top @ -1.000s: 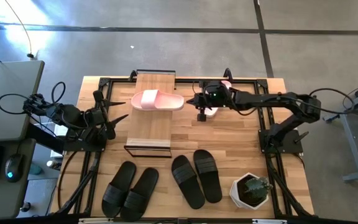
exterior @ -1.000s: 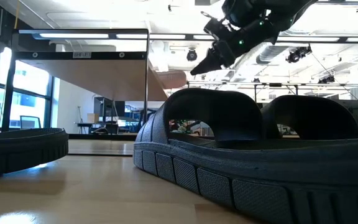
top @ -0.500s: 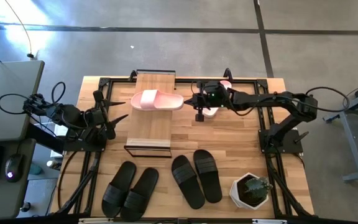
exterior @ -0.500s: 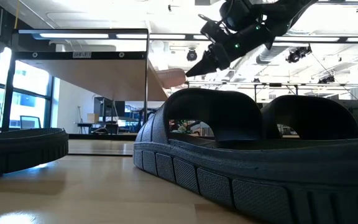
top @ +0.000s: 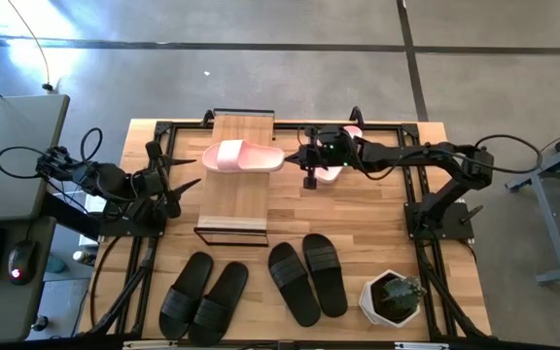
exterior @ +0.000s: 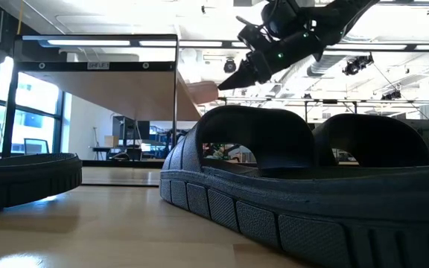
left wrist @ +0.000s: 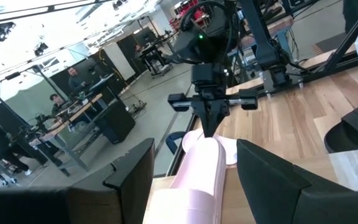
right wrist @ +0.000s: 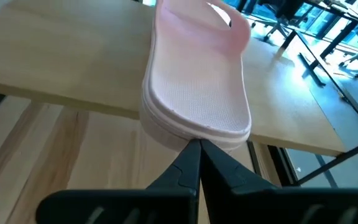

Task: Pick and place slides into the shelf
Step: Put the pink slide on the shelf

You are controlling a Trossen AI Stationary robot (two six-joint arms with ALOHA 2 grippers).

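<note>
One pale pink slide [top: 244,156] lies flat on the shelf's plank top [top: 236,199], strap toward the table's left, its heel end overhanging the plank's right edge. My right gripper [top: 297,156] is shut, level, right at that heel end. The second pink slide [top: 332,175] lies on the table under my right arm, mostly hidden. Two black pairs [top: 204,297] [top: 307,277] rest on their soles near the table's near edge. My left gripper [top: 188,185] waits open, left of the shelf. My right gripper [right wrist: 194,149] meets the pink slide's heel end [right wrist: 194,132] with its shut fingertips, pushing level from the table's right, along the slide's length. The slide lies flat on the shelf's plank [right wrist: 55,50], heel rim past the plank's edge.
A potted plant in a white pot [top: 394,297] stands at the table's near right corner. Black frame rails run along the table's left, right and far edges. Bare wood lies between the shelf and the black pairs.
My right gripper has moved a little toward the table's left, staying shut, and the pink slide has slid slightly leftward along the shelf's plank ahead of it.
</note>
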